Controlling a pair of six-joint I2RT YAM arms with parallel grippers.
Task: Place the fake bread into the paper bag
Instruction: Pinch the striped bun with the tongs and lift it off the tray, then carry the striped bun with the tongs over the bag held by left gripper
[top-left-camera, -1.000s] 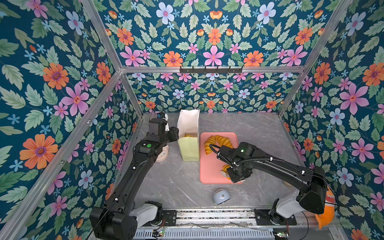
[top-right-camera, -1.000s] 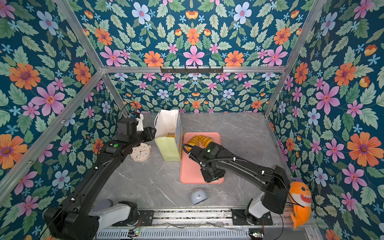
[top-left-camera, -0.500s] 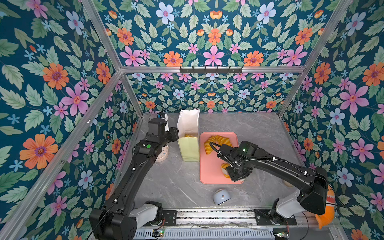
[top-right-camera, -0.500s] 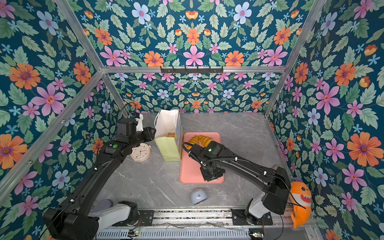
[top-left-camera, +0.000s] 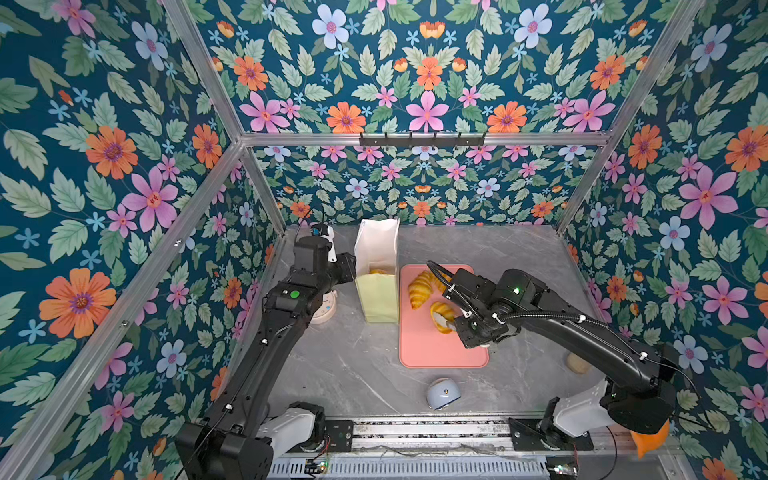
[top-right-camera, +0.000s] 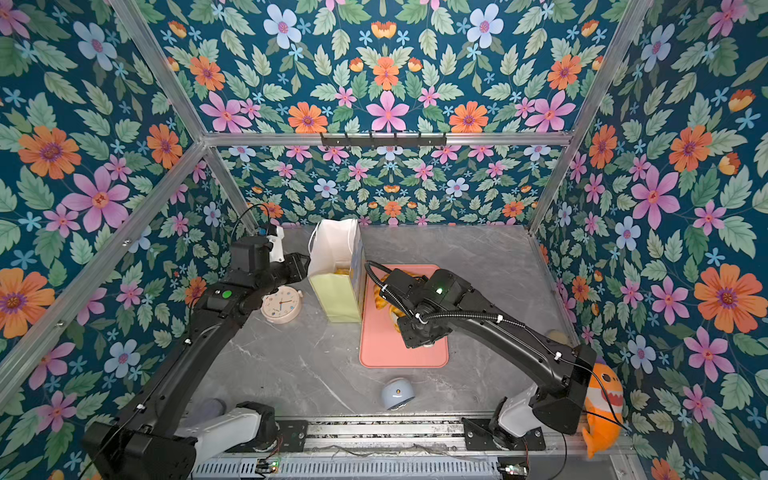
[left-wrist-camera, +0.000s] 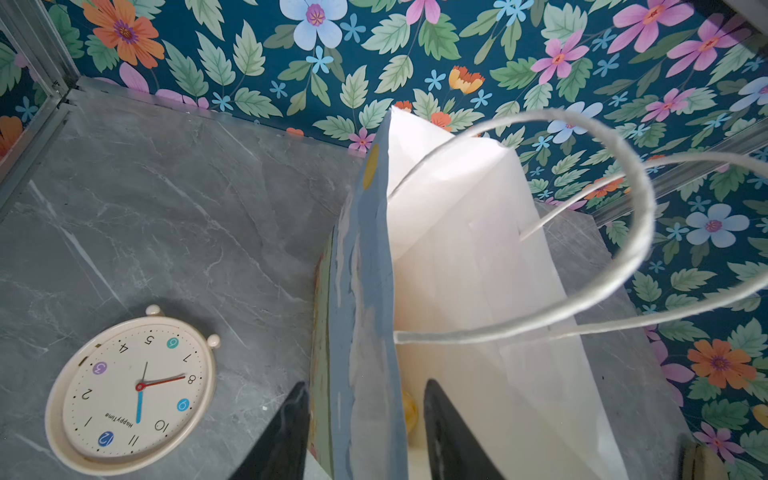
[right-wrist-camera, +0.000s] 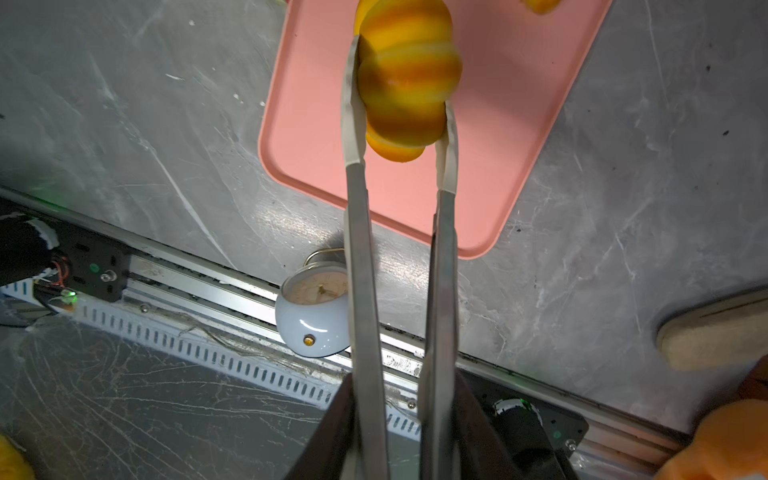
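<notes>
A croissant (right-wrist-camera: 405, 83) is pinched between the tips of the tongs (right-wrist-camera: 359, 249), over the pink tray (top-left-camera: 440, 353). I cannot tell whether it is clear of the tray. The right gripper (right-wrist-camera: 401, 424) is clamped on the tongs' arms, squeezing them onto the croissant.

A second croissant (top-left-camera: 422, 284) lies on the tray, nearer the bag (top-left-camera: 378, 299). The bag stands upright just beside the tray, with some bread (top-left-camera: 379, 271) showing inside. The left gripper (left-wrist-camera: 365, 386) straddles the bag's printed wall, one finger inside and one outside, jaws apart. It seems to be steadying the mouth.

The step in hand looks like the pick-up of this croissant. The next move calls for a lift above the bag's rim and a carry over the opening, clear of the cord handles (left-wrist-camera: 644, 216). Only then should the squeeze ease.
</notes>
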